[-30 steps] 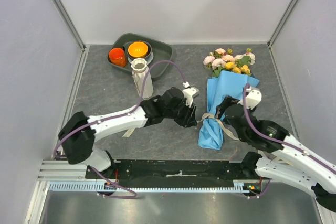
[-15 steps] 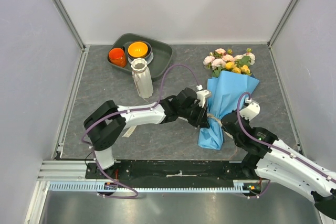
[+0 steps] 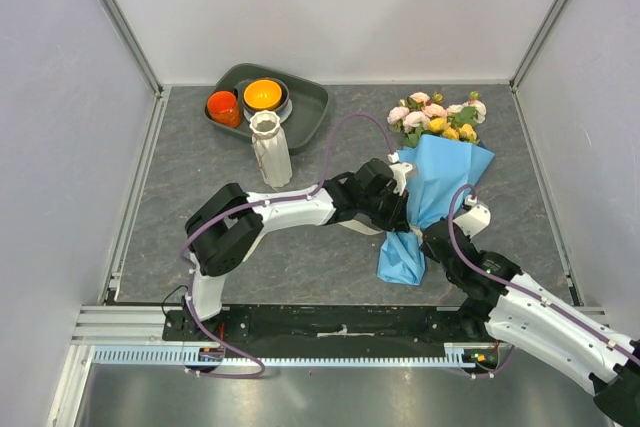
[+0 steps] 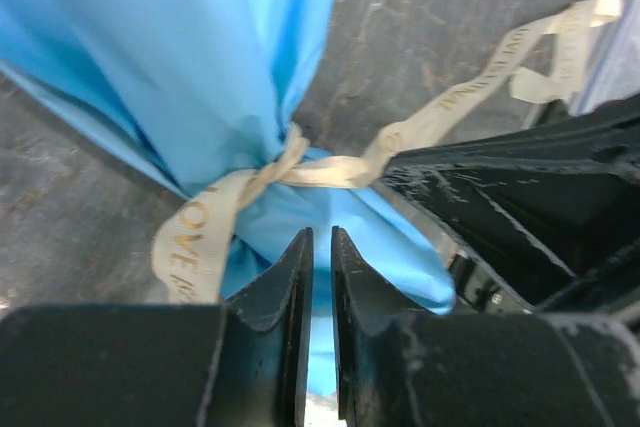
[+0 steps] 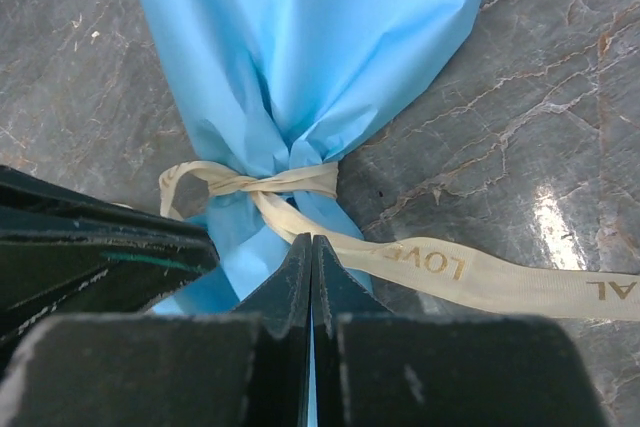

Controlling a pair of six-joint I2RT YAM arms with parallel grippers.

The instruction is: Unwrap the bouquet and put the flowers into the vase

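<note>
**Top external.** Item: the bouquet (image 3: 432, 182), pink and yellow artificial flowers (image 3: 437, 117) in a blue paper cone. It lies flat on the grey stone-look table (image 3: 200, 207), right of centre, with the blooms toward the far wall. The vase (image 3: 270, 149), tall white ribbed ceramic with a scalloped rim, stands upright well apart to the left, just in front of the dark grey tray (image 3: 312, 107). The left gripper (image 3: 403, 217) and right gripper (image 3: 433, 239) meet at the cone's tied neck from either side.

**Left wrist.** The printed cream ribbon (image 4: 195, 232) is knotted round the pinched neck. The jaws stand at a narrow slit just below the knot; whether they nip anything we cannot tell.

**Right wrist.** The fingers are pressed fully together, tips touching the ribbon where its long tail leaves the knot. We cannot tell whether it is caught between them.

**Handling, in our judgement.** The bundle is light, its paper soft and easily creased, and the ribbon limp and slippery. We would take hold of a free ribbon tail while steadying the neck.
</note>
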